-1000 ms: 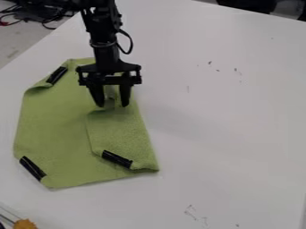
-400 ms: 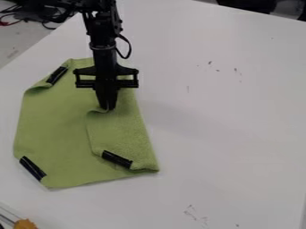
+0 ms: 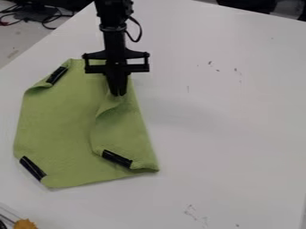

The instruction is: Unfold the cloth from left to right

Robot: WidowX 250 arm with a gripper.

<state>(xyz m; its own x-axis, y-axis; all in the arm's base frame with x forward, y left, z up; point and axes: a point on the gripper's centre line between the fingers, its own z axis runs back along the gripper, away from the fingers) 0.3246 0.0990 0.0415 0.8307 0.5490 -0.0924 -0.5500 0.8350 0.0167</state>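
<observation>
Over the upper right part of the green cloth hangs the black gripper (image 3: pixel 118 94), its fingers closed on the top corner of the folded flap. The green cloth (image 3: pixel 57 129) lies on the left part of the table, its right side folded over onto itself. From the fingertips the flap slopes down, lifted and creased at its upper end, while its lower end lies flat by a black strip (image 3: pixel 117 159). Other black strips sit at the cloth's upper left and lower left corners.
The white table (image 3: pixel 227 116) extends to the right of the cloth, with small dark marks on it. Cables (image 3: pixel 36 13) lie beyond the table at the upper left. An orange object (image 3: pixel 25 224) is at the bottom left edge.
The gripper's fingers have shut on the flap's upper corner. Since then the gripper has moved up and slightly right in the view, raising that corner with it.
</observation>
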